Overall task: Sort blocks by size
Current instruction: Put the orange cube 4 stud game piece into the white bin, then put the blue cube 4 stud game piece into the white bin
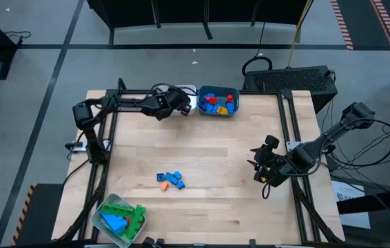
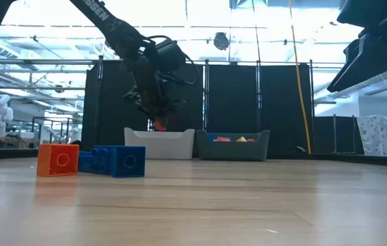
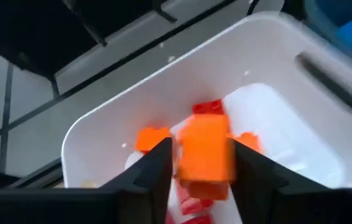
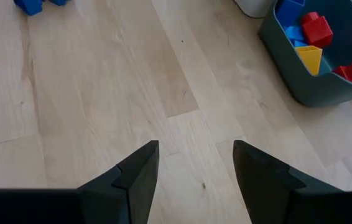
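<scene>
My left gripper [image 1: 181, 103] hangs over the white bin [image 3: 101, 134] at the table's far edge, opening to let go of an orange block [image 3: 204, 152]. In that bin lie more orange and red blocks [image 3: 151, 138]. An orange block [image 2: 57, 160] and a few blue blocks [image 1: 174, 179] rest on the table's middle. My right gripper [image 4: 196, 162] waits open above the bare table near the right edge. My left gripper lets the orange block go from between its two fingers. The fingers slant down from the table's left side. The block is clear above the white bin's inside.
A teal bin [image 1: 218, 101] with red, blue and yellow blocks stands right of the white bin. A clear-grey bin [image 1: 119, 218] with green and blue blocks sits at the near left corner. Open tabletop lies between the bins.
</scene>
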Controlling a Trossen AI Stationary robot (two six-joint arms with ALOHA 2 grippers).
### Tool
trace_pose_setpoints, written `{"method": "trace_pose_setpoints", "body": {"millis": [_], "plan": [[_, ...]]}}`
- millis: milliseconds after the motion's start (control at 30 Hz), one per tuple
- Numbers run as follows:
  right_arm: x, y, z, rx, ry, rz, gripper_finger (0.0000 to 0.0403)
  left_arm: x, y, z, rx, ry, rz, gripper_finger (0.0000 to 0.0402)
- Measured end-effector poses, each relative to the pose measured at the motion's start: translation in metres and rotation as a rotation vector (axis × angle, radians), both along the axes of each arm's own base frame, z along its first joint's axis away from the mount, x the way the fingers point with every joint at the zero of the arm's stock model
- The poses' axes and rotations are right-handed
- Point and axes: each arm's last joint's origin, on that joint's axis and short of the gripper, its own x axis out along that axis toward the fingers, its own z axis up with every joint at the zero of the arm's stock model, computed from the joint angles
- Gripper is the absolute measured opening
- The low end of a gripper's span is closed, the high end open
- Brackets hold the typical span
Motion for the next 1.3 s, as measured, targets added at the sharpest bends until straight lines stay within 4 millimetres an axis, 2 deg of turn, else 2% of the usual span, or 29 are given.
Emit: {"method": "trace_pose_setpoints", "body": {"millis": [133, 267, 367, 433, 500, 700, 767, 900, 1033, 1167, 1300], "plan": [[0.0, 0.0, 0.0, 0.001, 0.0, 0.0, 0.0192, -0.001, 0.001, -0.002, -0.021, 0.028, -0.035, 0.0183], [0.0, 0.0, 0.0, 0.0, 0.0, 0.0, 0.0192, 0.005, -0.003, 0.006, -0.02, 0.058, -0.073, 0.0222], [0.0, 0.0, 0.0, -0.001, 0.0, 0.001, 0.0192, 0.011, -0.016, 0.011, -0.073, 0.135, -0.215, 0.0239], [0.0, 0.0, 0.0, -0.001, 0.001, 0.001, 0.0192, 0.019, -0.037, 0.017, -0.133, 0.172, -0.335, 0.0241], [0.0, 0.0, 0.0, -0.001, 0.001, 0.001, 0.0192, 0.028, -0.066, 0.022, -0.176, 0.214, -0.464, 0.0242], [0.0, 0.0, 0.0, -0.004, 0.001, 0.002, 0.0192, 0.037, -0.179, 0.017, -0.197, 0.349, -0.845, 0.0243], [0.0, 0.0, 0.0, -0.009, 0.003, 0.006, 0.0192, 0.033, -0.211, 0.014, -0.218, 0.329, -0.883, 0.0243], [0.0, 0.0, 0.0, -0.012, 0.003, 0.007, 0.0192, 0.025, -0.249, 0.013, -0.286, 0.234, -0.802, 0.0244], [0.0, 0.0, 0.0, -0.013, 0.002, 0.006, 0.0192, 0.013, -0.287, 0.01, -0.327, 0.185, -0.808, 0.0244], [0.001, 0.0, 0.0, -0.01, -0.004, 0.006, 0.0192, 0.001, -0.308, 0.002, -0.332, 0.16, -0.753, 0.0244], [0.001, 0.001, 0.001, -0.006, -0.01, 0.006, 0.0192, -0.003, -0.326, 0.003, -0.273, 0.079, -0.722, 0.0244]]}}
